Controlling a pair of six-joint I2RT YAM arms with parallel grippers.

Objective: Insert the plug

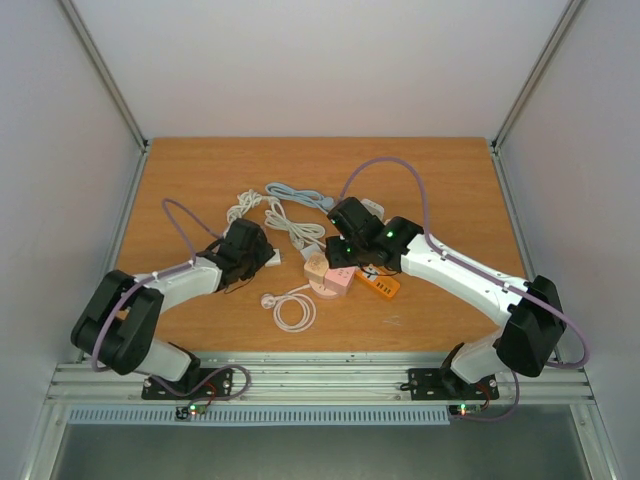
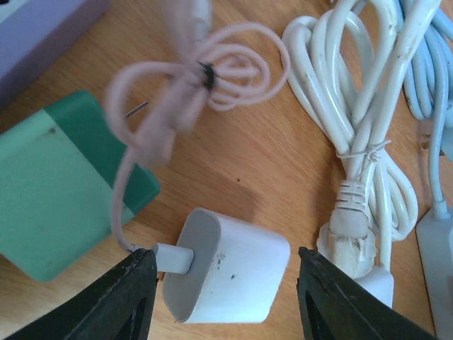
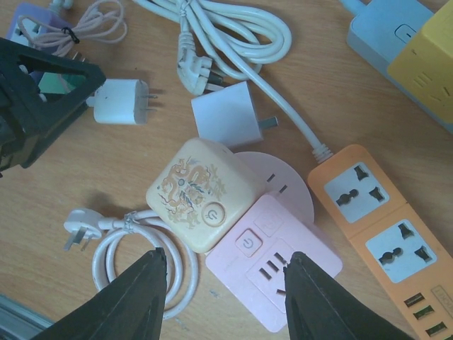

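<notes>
Patience pays here: the left gripper [image 2: 225, 292] should centre on the white charger [image 2: 233, 265] and close squarely on its flat sides, clear of the pink cable [image 2: 198, 78] plugged into its back. Its jaws stand half open either side of the charger, gripping nothing yet. The right gripper [image 3: 225, 273], parted and empty, hovers over the pink power strip [image 3: 272, 273], well apart from the charger.

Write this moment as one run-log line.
left fingers: open, either side of white charger | right fingers: open, over pink socket block | charger: unplugged
</notes>
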